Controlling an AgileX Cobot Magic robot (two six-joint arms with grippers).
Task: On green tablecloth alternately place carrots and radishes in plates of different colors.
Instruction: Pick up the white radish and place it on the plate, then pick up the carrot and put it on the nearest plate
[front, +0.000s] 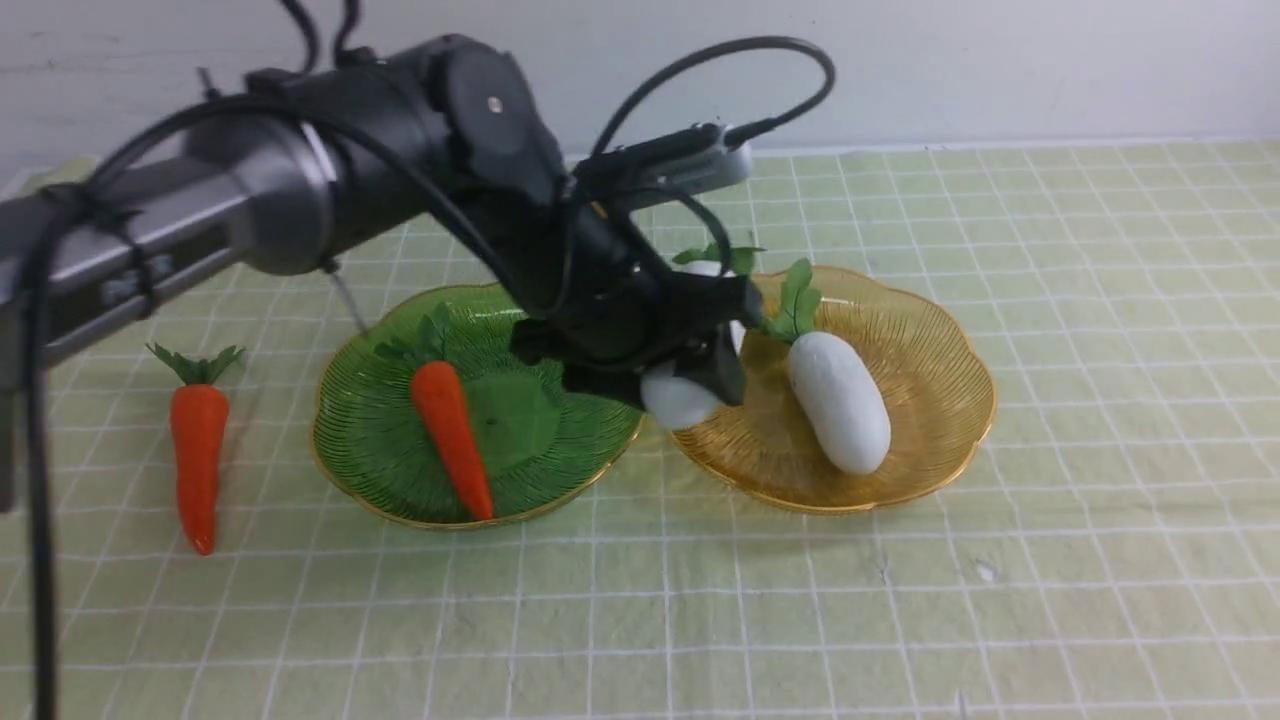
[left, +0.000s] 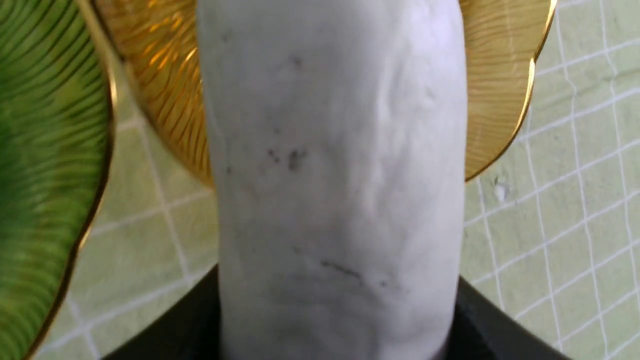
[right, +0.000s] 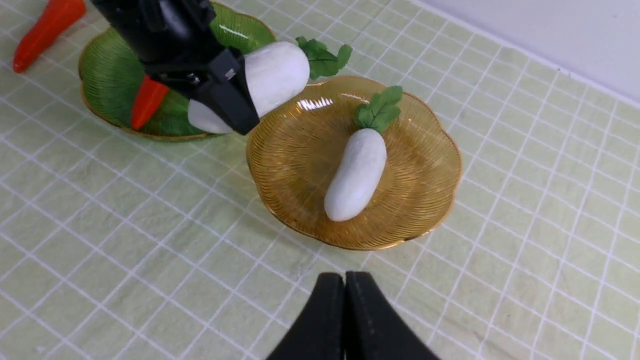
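Gripping one radish (front: 672, 402) crosswise in the left hand (front: 690, 385), clamped on its thick middle, above the spot where the rims of the green plate (front: 360, 460) and the amber plate (front: 955, 440) come close, clear of the green tablecloth (front: 900, 600). Likely to go wrong if let go here: could land on the near rim of the amber plate and tip it, or roll off toward the green plate and the carrot (front: 452, 435) lying in it. Could also knock the second radish (front: 838, 400) lying in the amber plate, with little bare room beside it. Might slip in the grip too, being rounded and smooth. Looks matte white, plump and blunt-ended, faintly scuffed with grey specks up close, with a green leaf tuft at the far end. Right hand (right: 345, 320) pressed together on nothing, well back from both plates. Second carrot (front: 197, 460) on the cloth, left of the green plate, not yet plated.
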